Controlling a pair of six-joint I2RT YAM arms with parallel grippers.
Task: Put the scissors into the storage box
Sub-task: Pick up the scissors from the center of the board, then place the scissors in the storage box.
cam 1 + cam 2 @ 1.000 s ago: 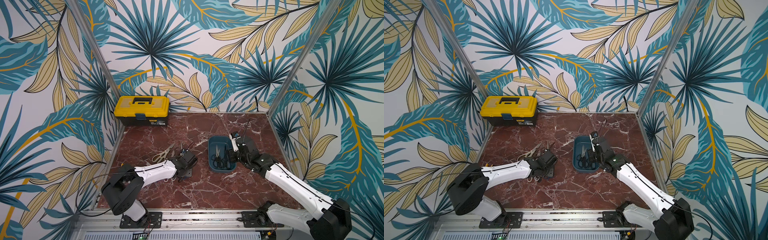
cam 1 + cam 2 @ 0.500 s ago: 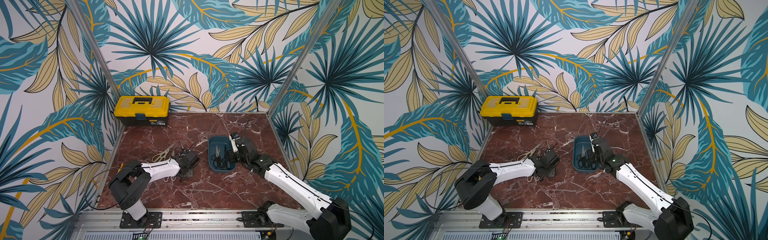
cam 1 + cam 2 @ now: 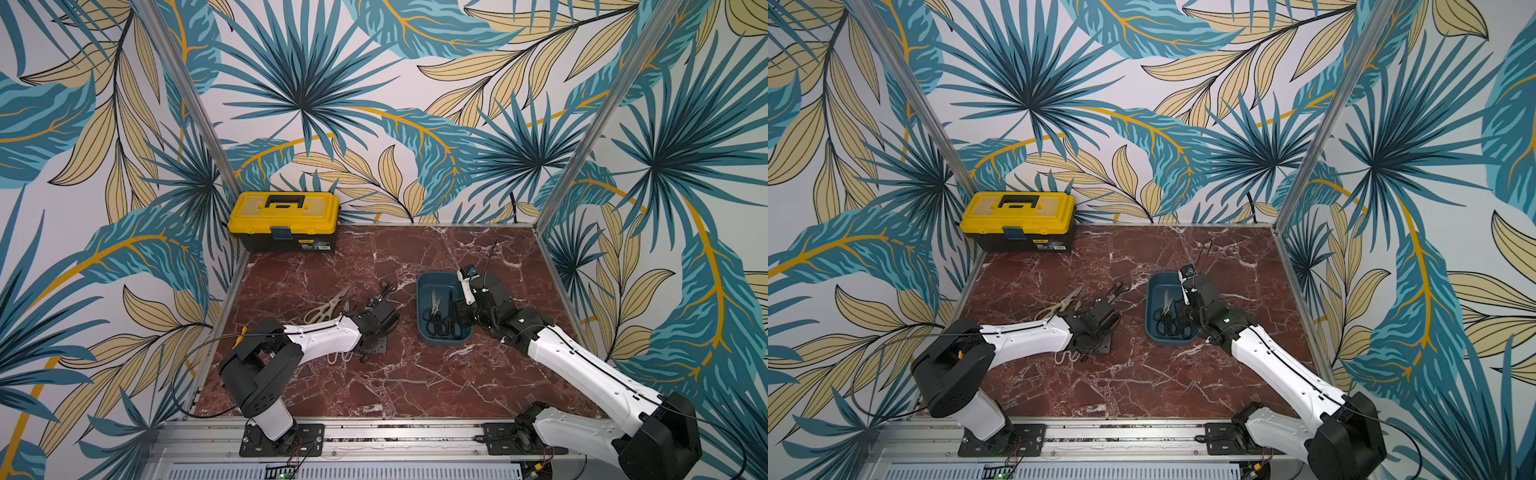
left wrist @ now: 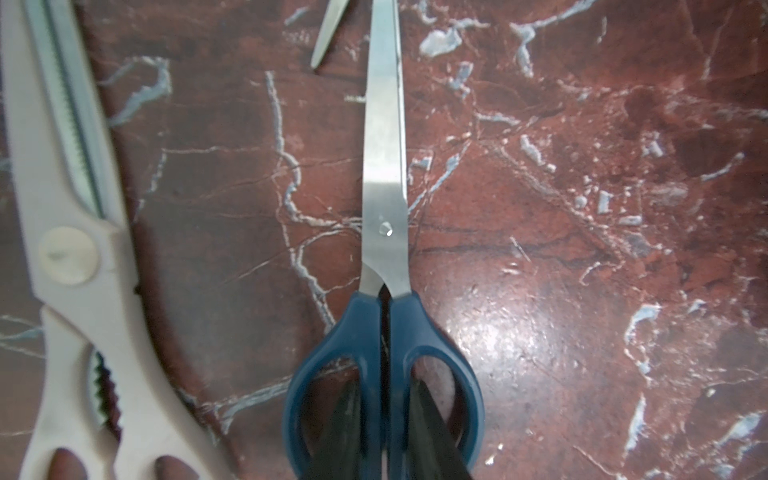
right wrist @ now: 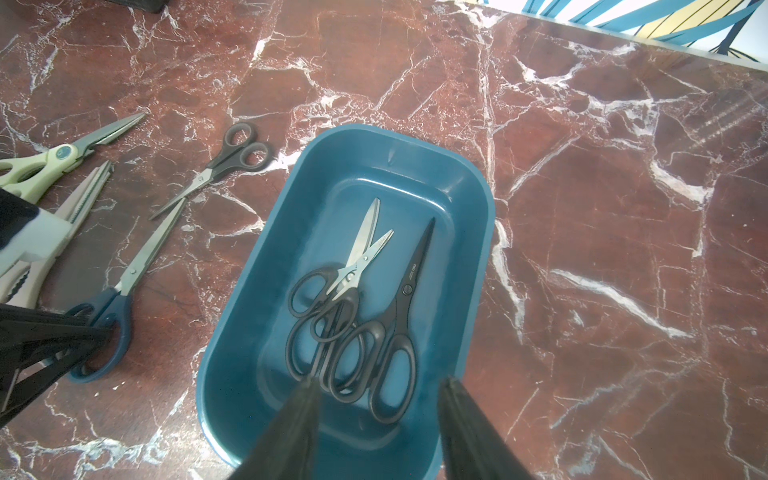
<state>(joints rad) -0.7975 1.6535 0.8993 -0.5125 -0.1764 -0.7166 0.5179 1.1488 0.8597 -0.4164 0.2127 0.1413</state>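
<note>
red marble desk [image 3: 395, 382]: the left hand [image 4: 385, 384] has just narrowed onto the handle of the blue-handled scissors [image 4: 384, 187], which lie flat, well apart from the storage box [image 5: 286, 232]; lifting seems next. the right hand [image 5: 380, 382] hangs half-spread, empty, above the box.

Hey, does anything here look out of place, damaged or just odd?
Nothing is spilled or damaged. The black-handled scissors lie overlapping in the storage box, and the left fingers pinch the blue-handled scissors from inside the handle loops, an unusual grip.
</note>
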